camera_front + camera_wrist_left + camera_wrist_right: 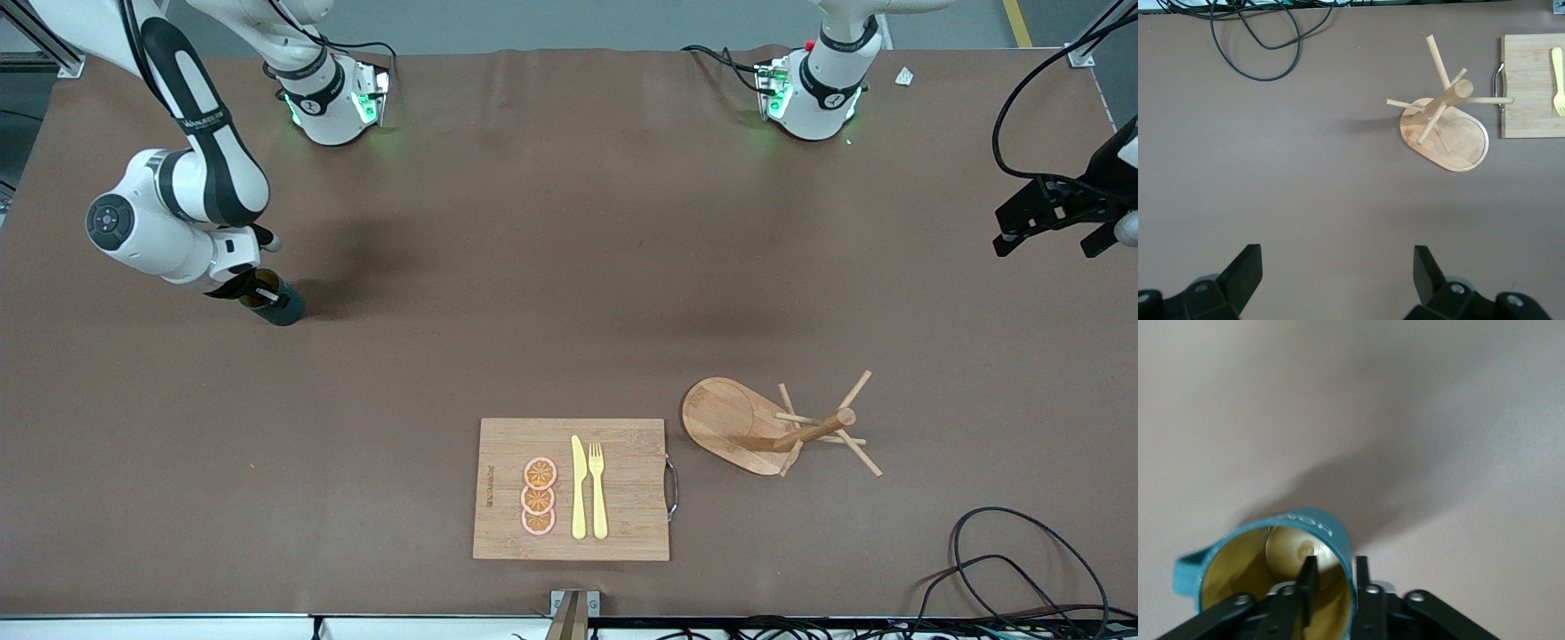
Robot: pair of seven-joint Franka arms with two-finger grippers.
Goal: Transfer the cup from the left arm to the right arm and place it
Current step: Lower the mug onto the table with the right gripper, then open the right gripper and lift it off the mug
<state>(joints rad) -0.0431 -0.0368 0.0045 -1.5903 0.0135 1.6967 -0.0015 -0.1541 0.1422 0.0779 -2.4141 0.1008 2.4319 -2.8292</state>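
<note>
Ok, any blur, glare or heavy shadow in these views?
Front view: even light, soft shadows under the arms, green glow at the bases. Left wrist view: sharp, rack casts a faint shadow. Right wrist view: table soft and washed out, cup casts a broad shadow.

The cup [1275, 570] is seen from above, teal outside and yellowish within. Its rim wall is straddled by the right gripper [1333, 581], one finger [1307, 587] inside, the other outside. Brown table [1418, 407] is seen beneath

Matt brown cloth-like sheet covers the table [533, 267]; glossy teal cup [1305, 527] looks glazed ceramic; cutting board [622, 516] and peg rack [738, 427] are smooth wood.
</note>
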